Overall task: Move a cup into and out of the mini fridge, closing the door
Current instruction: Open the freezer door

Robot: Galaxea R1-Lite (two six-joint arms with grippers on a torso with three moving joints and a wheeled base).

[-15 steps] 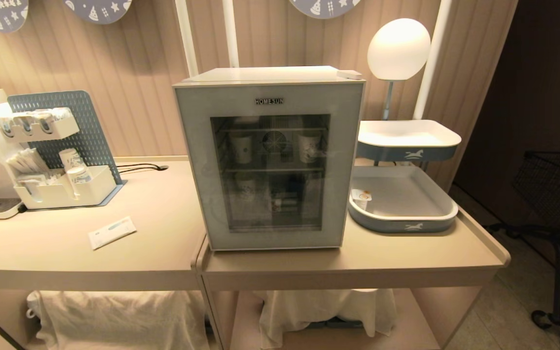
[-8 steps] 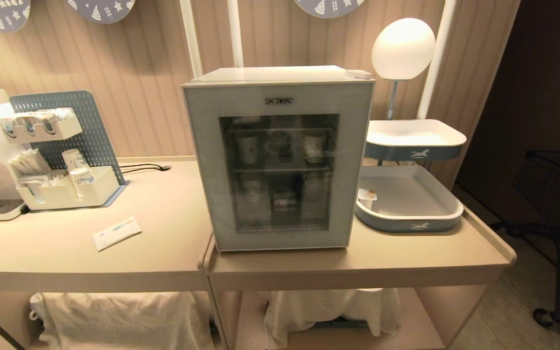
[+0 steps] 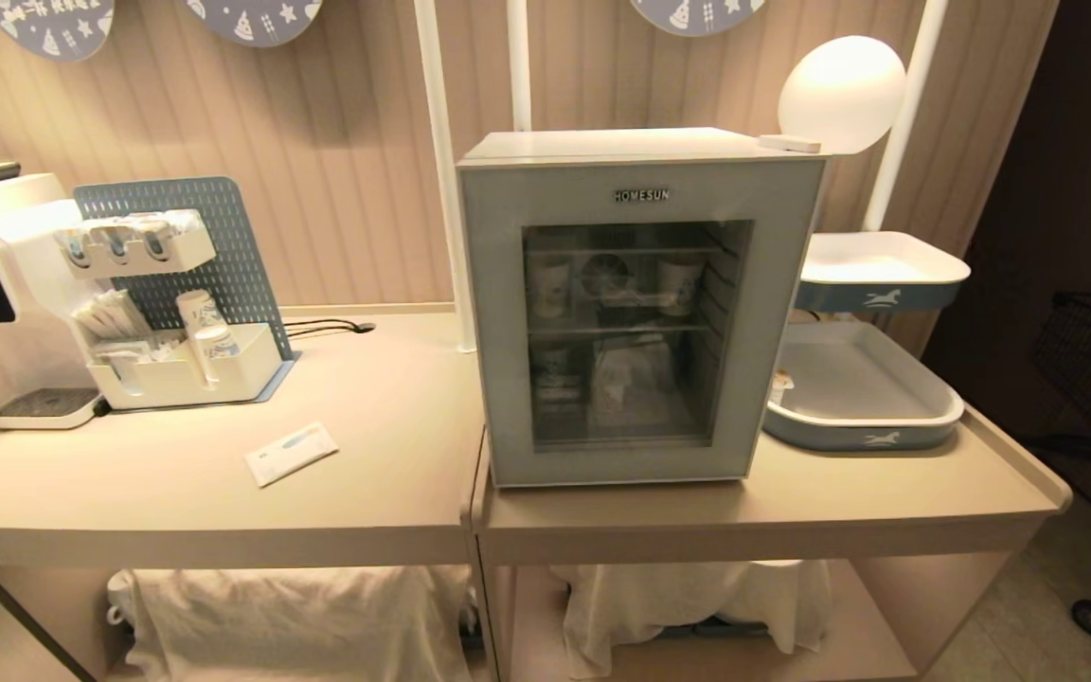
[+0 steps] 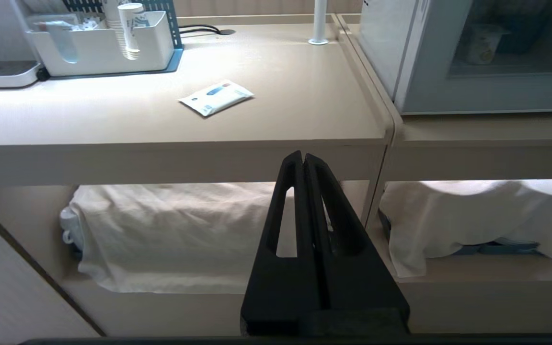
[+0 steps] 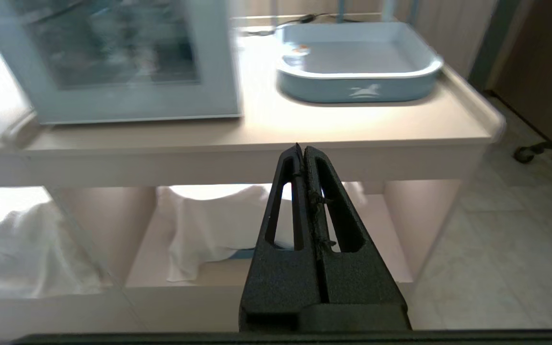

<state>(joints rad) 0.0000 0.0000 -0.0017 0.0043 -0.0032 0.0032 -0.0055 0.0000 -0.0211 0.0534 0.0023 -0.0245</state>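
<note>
Both pincers pinched empty, left gripper (image 4: 303, 160) and right gripper (image 5: 301, 153) low before the closed door (image 3: 635, 327); cup (image 3: 778, 385) beyond right gripper, half-hidden, risking a missed grasp.

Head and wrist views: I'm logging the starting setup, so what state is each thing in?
White box-shaped mini fridge: upright on the counter.
Grey-blue glass-windowed door: closed.
Small white foil-lidded cup: upright in the lower blue tray.
Left hand: shut, empty.
Right hand: shut, empty.
</note>
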